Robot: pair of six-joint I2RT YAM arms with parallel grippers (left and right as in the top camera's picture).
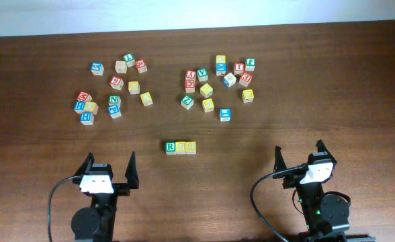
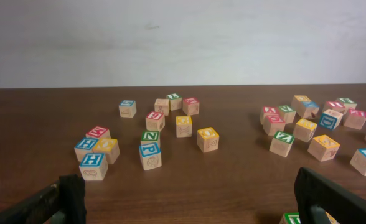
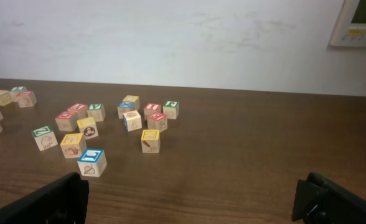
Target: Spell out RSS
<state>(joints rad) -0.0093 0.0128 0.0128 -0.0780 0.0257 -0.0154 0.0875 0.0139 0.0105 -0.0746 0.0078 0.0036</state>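
Observation:
A row of three blocks lies in the middle of the table in the overhead view: a green R block (image 1: 170,146), then two yellow blocks (image 1: 181,146) (image 1: 191,146) touching it on its right. The green block's corner shows at the bottom edge of the left wrist view (image 2: 290,218). My left gripper (image 1: 108,169) is open and empty near the front edge, left of the row. My right gripper (image 1: 298,158) is open and empty near the front edge, right of the row.
A loose group of letter blocks lies at the back left (image 1: 113,101). Another group lies at the back centre-right (image 1: 217,84). A blue block (image 1: 225,114) is the nearest of that group to the row. A white wall stands behind the table.

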